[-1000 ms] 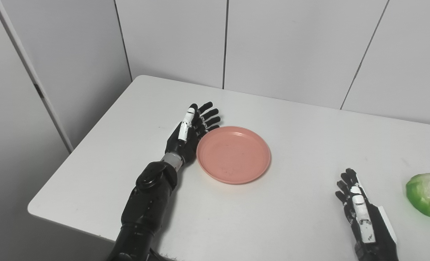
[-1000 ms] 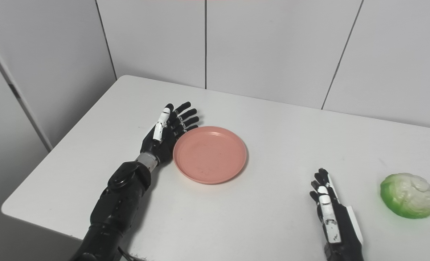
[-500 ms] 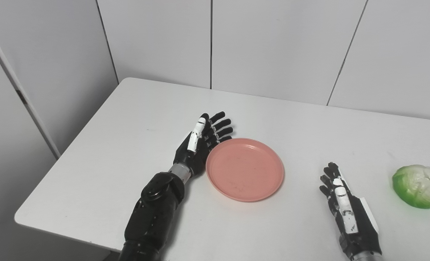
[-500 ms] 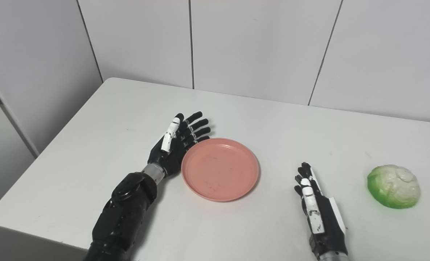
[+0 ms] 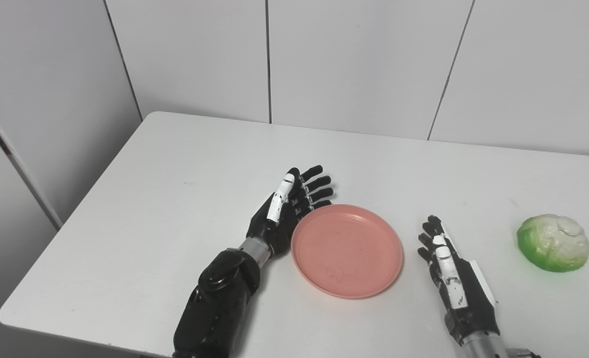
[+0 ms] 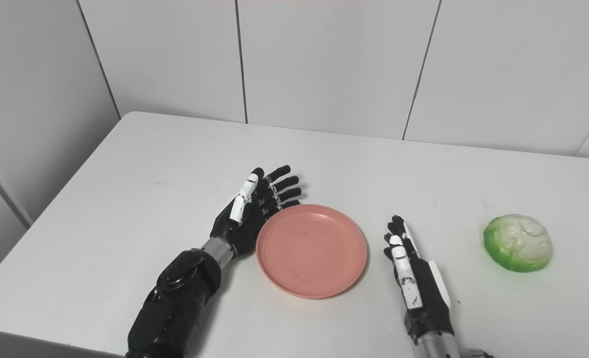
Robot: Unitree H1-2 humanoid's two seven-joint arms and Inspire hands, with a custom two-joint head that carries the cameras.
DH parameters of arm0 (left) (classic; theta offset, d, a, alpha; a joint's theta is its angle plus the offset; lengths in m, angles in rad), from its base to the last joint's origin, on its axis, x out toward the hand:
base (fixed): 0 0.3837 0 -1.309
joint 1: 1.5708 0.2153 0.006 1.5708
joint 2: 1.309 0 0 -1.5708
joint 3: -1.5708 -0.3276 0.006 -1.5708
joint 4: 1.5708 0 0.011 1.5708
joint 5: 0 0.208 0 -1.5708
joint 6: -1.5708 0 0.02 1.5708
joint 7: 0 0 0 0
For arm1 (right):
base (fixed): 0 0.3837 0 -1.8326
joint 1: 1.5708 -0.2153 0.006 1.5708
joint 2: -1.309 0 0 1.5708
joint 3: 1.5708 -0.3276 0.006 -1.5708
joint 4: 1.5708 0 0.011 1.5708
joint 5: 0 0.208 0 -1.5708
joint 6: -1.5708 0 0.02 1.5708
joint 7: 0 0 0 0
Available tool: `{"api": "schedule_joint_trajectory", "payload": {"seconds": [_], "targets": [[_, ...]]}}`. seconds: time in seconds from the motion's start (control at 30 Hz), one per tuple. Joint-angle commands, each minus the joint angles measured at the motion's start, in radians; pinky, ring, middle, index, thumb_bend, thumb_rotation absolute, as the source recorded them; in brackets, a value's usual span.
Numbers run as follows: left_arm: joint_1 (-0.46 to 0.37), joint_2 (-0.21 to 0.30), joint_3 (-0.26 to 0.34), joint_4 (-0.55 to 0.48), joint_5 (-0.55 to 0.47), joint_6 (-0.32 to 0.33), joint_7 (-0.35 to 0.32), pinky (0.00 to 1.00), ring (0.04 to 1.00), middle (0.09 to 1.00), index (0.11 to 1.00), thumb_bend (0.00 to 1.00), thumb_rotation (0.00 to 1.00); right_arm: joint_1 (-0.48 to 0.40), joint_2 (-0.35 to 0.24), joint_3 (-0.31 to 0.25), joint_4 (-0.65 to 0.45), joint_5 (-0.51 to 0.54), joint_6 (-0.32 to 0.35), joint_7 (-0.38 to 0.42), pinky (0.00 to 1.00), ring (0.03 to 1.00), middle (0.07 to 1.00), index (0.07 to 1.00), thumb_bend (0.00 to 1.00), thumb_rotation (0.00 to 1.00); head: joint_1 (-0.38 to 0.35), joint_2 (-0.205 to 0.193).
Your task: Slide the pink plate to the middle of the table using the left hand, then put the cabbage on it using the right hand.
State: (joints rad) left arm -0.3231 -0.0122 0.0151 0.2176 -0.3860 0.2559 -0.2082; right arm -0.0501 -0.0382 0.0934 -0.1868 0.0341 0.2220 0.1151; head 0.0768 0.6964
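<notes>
Our left hand (image 5: 287, 216), fingers spread and holding nothing, presses edge-on against the plate (image 5: 347, 250) just to its right. Since a second ago the plate has slid toward our right hand (image 5: 456, 283), also empty, fingers straight; the cabbage (image 5: 553, 242) waits beyond it.
</notes>
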Motion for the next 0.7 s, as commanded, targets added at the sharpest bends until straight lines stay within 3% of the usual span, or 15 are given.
{"api": "schedule_joint_trajectory", "payload": {"seconds": [0.0, 0.4, 0.67], "targets": [[0.027, -0.004, -0.019, 0.003, 0.021, 0.053, 0.0, 0.84, 0.849, 0.86, 0.851, 0.42, 1.0, -0.029, 0.013, 0.002, -0.041, -0.007, 0.003, -0.009, 0.97, 0.974, 0.982, 0.987, 0.24, 1.0, -0.01, 0.004], [0.081, -0.005, -0.053, -0.087, 0.019, 0.098, -0.007, 0.85, 0.862, 0.864, 0.851, 0.42, 1.0, -0.046, 0.029, -0.017, -0.057, -0.002, 0.017, -0.027, 0.98, 0.981, 0.985, 0.994, 0.21, 1.0, -0.088, 0.031], [0.094, 0.007, -0.052, -0.105, 0.015, 0.093, -0.026, 0.86, 0.862, 0.864, 0.851, 0.42, 1.0, -0.051, 0.034, -0.02, -0.065, -0.007, 0.037, -0.028, 0.99, 0.983, 0.987, 0.996, 0.22, 1.0, -0.118, 0.042]]}}
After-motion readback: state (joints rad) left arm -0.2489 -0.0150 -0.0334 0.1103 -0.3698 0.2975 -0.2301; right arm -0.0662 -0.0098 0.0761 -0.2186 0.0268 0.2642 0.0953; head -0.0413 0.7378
